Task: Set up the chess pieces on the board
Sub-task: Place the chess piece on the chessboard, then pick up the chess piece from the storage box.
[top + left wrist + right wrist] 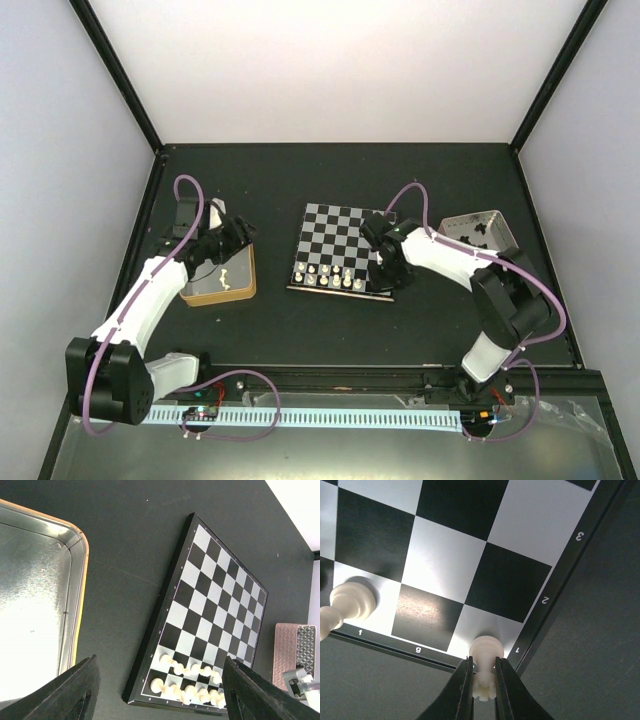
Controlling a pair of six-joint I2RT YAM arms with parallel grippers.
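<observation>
Two grippers: right clenched on a piece, left released

Top external: the board (345,240) lies mid-table. Cream-white chess pieces (330,275) line its near edge, too small to tell by type. The left gripper (230,238) hangs over the gold-sided tin (250,275). The right gripper (385,268) covers the board's near right corner.

Left wrist: the fingers (75,695) are spread wide, with nothing between them.

Right wrist: the fingers (462,690) pinch a white piece (484,650), its base on the rank-1 corner square and its top blurred. The neighbouring piece (352,602) at mark f is cut off by the frame edge.
</observation>
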